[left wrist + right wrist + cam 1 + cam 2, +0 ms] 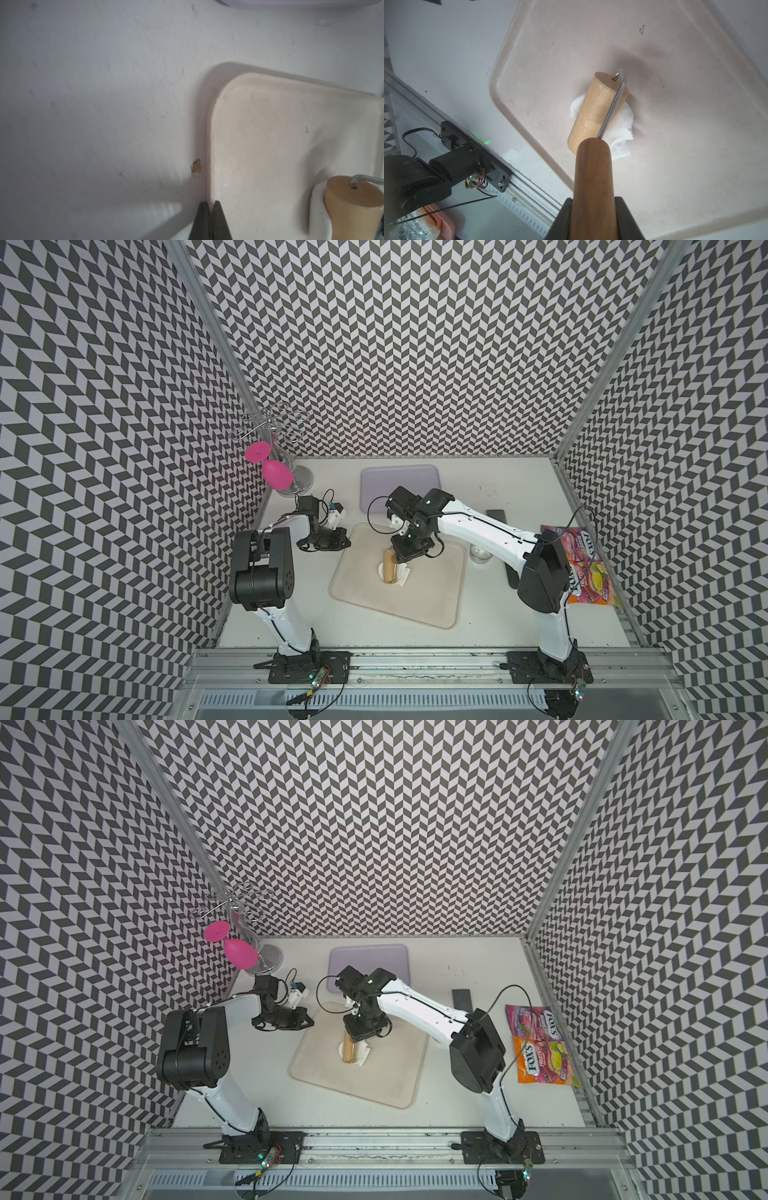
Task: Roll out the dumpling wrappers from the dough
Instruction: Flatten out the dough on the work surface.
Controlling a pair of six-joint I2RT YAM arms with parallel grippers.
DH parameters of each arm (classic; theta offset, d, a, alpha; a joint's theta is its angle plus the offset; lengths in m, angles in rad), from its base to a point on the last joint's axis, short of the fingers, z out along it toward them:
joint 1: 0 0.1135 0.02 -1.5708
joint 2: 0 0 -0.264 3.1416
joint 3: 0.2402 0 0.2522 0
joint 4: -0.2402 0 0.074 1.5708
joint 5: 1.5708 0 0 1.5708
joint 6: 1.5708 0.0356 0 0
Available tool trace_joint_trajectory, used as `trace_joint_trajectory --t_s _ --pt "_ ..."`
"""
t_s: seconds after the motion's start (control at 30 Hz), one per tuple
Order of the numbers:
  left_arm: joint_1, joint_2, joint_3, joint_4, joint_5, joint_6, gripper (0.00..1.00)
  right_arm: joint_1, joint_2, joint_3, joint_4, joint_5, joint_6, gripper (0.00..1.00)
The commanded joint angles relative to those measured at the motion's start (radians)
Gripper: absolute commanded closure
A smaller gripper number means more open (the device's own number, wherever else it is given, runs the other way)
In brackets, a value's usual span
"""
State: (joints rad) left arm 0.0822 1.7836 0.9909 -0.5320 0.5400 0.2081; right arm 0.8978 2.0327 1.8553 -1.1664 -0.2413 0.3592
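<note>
The dough point(623, 124) is a small flattened white lump in the middle of the beige tray point(675, 145). A pale wooden roller point(593, 112) lies across it. My right gripper point(593, 199) is shut on the roller's dark wooden handle point(592, 172). Both top views show the roller point(390, 568) point(348, 1050) on the dough point(404, 574) point(365, 1054), just below the right gripper point(405, 551). My left gripper point(211, 202) is shut and empty over the tray's rim point(214, 145), near its far left corner point(345, 542). No dumpling wrappers are in view.
A lilac tray point(395, 481) lies behind the beige one. At the back left a pink glass point(274, 475) hangs on a metal rack point(301, 485). To the right are a dark flat slab point(496, 515), a small round cup or ring point(480, 553) and candy bags point(586, 568).
</note>
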Motion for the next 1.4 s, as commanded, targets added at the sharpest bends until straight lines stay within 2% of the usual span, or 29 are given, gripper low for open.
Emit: trace_joint_trajectory --t_s 0.0,0.47,1.03,1.23,1.37 --pt "0.008 0.002 -0.016 -0.018 -0.031 0.013 1.0 0.005 0.079 -0.078 0.02 0.028 0.005 1.0" --pt "0.008 0.001 -0.017 -0.019 -0.029 0.013 1.0 -0.045 0.097 -0.185 0.053 0.039 0.052 1.0" --pt "0.008 0.0 -0.017 -0.02 -0.03 0.014 1.0 -0.065 0.142 -0.23 0.126 0.016 0.074 1.0" --pt "0.009 0.0 -0.017 -0.02 -0.031 0.013 1.0 -0.066 0.146 -0.191 0.125 0.004 0.076 1.0" --pt "0.01 -0.002 -0.016 -0.02 -0.031 0.013 1.0 -0.062 0.135 -0.08 0.096 -0.01 0.06 1.0"
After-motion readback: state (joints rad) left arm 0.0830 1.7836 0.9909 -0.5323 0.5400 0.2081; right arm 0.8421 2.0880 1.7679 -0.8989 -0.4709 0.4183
